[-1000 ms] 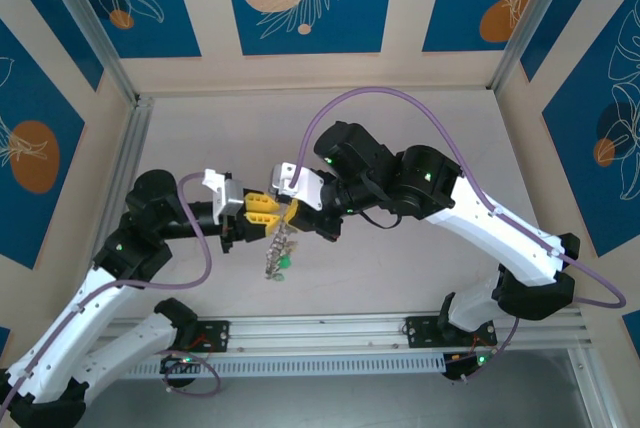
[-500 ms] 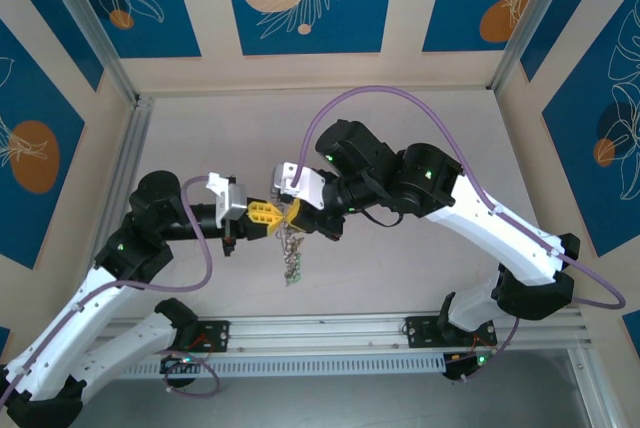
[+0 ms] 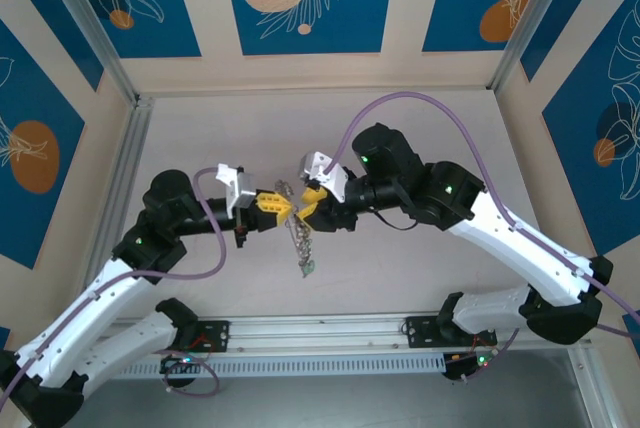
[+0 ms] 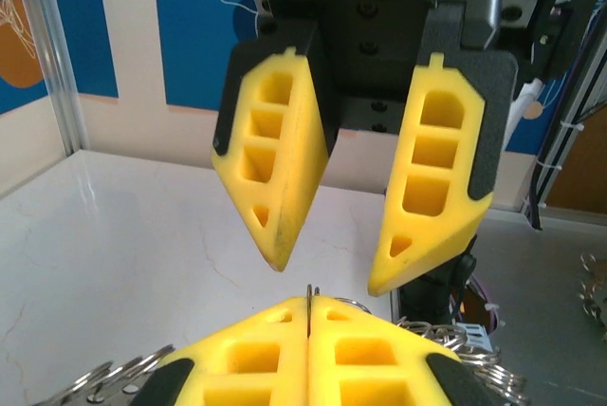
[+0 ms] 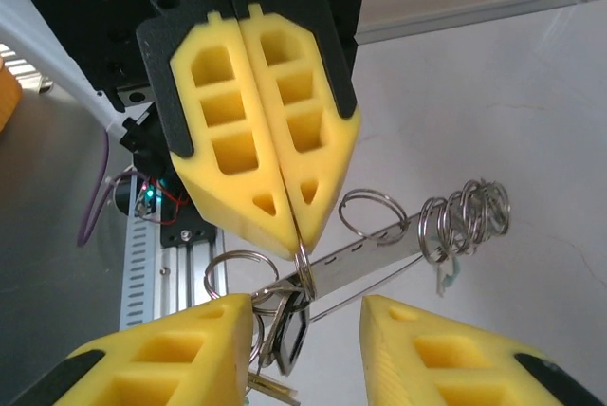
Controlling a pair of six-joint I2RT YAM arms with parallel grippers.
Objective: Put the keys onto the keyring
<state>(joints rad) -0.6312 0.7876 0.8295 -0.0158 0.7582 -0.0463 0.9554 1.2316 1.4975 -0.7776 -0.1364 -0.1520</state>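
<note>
My left gripper (image 3: 277,204) (image 4: 310,300) is shut on a small split ring (image 5: 303,268) held above the table. That ring sits around the flat grey band of the keyring (image 5: 365,252), which runs off to the right with several more split rings (image 5: 465,216) and a green tag (image 3: 311,268) strung on it. The silver key with its dark-framed tag (image 5: 296,330) hangs just below the pinched ring. My right gripper (image 3: 308,204) (image 5: 305,304) faces the left one and stands open, its fingers either side of the ring and key without touching them.
The whole bunch (image 3: 302,240) dangles over the pale table (image 3: 420,268) in front of the arms. A metal rail (image 3: 330,333) runs along the near edge. Walls with blue panels close in the back and sides.
Both arms have shifted right. The right gripper has drawn back from the left one, leaving a gap. The hanging bunch has swung right.
</note>
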